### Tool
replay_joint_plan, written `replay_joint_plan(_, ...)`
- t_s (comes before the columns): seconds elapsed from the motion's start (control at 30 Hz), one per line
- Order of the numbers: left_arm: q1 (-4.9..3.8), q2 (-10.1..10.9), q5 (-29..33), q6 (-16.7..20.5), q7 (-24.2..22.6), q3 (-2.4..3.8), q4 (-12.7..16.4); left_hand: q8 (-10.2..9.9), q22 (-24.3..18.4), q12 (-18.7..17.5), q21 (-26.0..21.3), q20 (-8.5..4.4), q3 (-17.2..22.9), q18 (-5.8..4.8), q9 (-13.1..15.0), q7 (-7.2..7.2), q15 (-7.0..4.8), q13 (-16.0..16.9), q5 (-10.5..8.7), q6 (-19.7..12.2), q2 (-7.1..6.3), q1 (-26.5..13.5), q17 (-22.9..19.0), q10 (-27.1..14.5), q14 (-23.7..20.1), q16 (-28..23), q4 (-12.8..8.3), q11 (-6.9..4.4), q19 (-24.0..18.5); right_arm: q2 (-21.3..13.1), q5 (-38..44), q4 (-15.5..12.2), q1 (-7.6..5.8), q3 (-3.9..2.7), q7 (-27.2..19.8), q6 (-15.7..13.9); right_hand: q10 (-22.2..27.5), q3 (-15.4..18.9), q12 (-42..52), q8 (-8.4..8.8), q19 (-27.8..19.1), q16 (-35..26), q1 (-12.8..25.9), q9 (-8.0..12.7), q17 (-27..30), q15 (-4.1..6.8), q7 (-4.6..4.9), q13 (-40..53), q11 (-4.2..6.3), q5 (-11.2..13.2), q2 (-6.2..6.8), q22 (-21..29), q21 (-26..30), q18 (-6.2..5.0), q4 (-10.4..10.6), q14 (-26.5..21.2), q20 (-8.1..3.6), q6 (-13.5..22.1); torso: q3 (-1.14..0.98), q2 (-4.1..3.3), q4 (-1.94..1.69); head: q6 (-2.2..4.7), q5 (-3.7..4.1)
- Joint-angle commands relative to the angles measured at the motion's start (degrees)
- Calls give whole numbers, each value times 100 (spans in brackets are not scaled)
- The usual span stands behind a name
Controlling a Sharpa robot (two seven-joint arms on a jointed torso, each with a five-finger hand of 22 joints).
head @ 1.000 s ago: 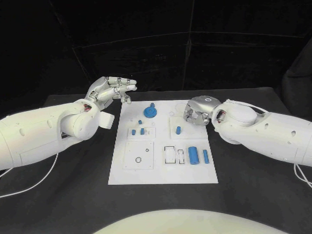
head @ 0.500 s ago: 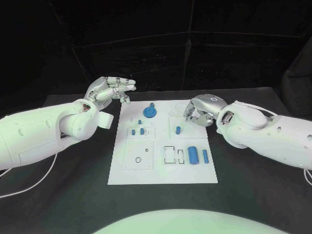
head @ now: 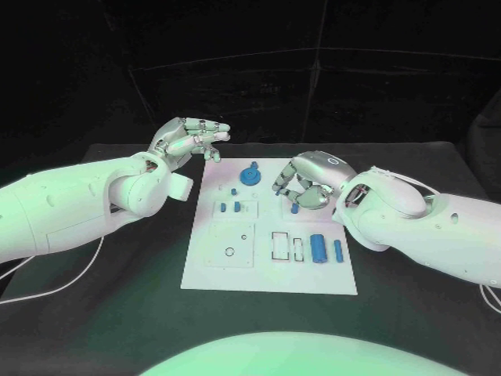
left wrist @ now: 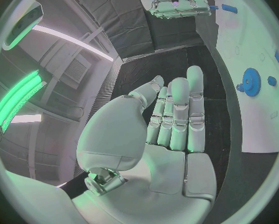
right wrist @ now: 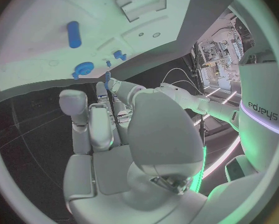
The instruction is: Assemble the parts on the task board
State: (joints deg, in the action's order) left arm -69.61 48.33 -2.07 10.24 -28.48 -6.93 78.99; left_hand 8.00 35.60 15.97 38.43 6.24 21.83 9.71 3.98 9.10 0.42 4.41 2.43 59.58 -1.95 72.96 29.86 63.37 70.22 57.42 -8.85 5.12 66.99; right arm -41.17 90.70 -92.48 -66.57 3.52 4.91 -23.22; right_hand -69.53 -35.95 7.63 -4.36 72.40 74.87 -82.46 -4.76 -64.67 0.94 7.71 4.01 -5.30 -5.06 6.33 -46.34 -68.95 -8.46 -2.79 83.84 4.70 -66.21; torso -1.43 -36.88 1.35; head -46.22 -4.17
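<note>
Right hand (head: pixel 304 182) pinches a small blue part (head: pixel 294 208) over the task board (head: pixel 271 270); left hand (head: pixel 191 139), fingers curled together, hovers empty beyond its far-left corner.

Task board (head: pixel 222 270): matt white plastic. Parts, e.g. gear (head: pixel 250 174): smooth blue plastic. Table (head: pixel 92 313): matt black. Hands (head: pixel 301 182): silvery metal look; arms (head: pixel 59 211): glossy white shells.

A black table (head: pixel 115 313) is sitting in front of me, stretching out to both sides. A white board (head: pixel 222 270) is lying flat on it near the middle, its long side running from near to far. A thin white cable (head: pixel 59 270) is trailing across the table's left side.
</note>
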Motion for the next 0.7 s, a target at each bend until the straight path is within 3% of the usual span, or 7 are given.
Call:
replay_joint_plan(0.03, -12, -24, 26, -72, -24, 6, 8, 17, -5, 31, -34, 3, -41, 77, -7, 38, 8, -7, 35, 4, 11, 23, -5, -19, -33, -21, 0, 17, -22, 175, -77, 60, -5, 0, -136, 11, -154, -17, -28, 37, 32, 20, 28, 7, 6, 10, 46, 6, 135, -15, -14, 5, -20, 66, -31, 214, 3, -3, 11, -1, -5, -27, -113)
replay_joint_plan(0.17, -15, -46, 26, -76, -22, 6, 7, 17, -5, 31, -34, 3, -41, 77, -7, 38, 8, -7, 35, 4, 11, 23, -5, -19, -33, -21, 0, 17, -22, 441, 11, 193, 107, 6, -155, 201, -148, -25, -32, 41, 30, 22, 29, 9, 6, 8, 49, 5, 132, -10, -15, 4, -21, 65, -43, 214, 4, 2, 8, -6, -10, -89, -241)
replay_joint_plan(0.3, -18, -75, 26, -79, -19, 7, -2, 16, -8, 32, -38, 3, -43, 76, -7, 40, 9, -8, 35, 2, 12, 24, -9, -22, -35, -23, -1, 19, -22, 619, 112, 321, 228, 11, -113, 398, -120, -36, -48, 53, 31, 34, 61, 15, -4, -4, 66, 3, 117, 44, -24, -25, -39, 71, -68, 214, 11, 25, 3, -6, 12, -139, -353)
replay_joint_plan(0.43, -20, -110, 26, -87, -16, 7, -7, 16, -8, 32, -38, 3, -43, 76, -7, 40, 9, -8, 35, 2, 12, 24, -9, -22, -35, -23, -1, 19, -22, 771, 219, 435, 383, 15, -88, 531, -110, -40, -54, 58, 33, 41, 68, 18, -13, -7, 70, 2, 112, 56, -28, -37, -46, 73, -77, 216, 14, 34, 5, -7, 15, -178, -412)
replay_joint_plan(0.57, -21, -132, 26, -93, -14, 7, -14, 16, -8, 32, -38, 3, -43, 76, -7, 40, 9, -8, 35, 2, 12, 24, -9, -22, -35, -23, -1, 19, -22, 869, 288, 510, 470, 16, -68, 614, -101, -44, -59, 61, 35, 44, 72, 21, -13, -10, 73, 1, 109, 60, -31, -46, -52, 74, -88, 216, 17, 44, -8, -10, 12, -212, -461)
replay_joint_plan(0.7, -21, -148, 26, -98, -9, 7, -17, 16, -8, 32, -38, 3, -43, 76, -7, 40, 9, -8, 35, 2, 12, 24, -9, -22, -35, -23, -1, 19, -22, 956, 349, 585, 536, 19, -46, 694, -101, -44, -59, 61, 35, 44, 72, 21, -13, -10, 73, 1, 109, 60, -31, -46, -52, 74, -88, 216, 17, 44, -8, -8, 4, -242, -489)
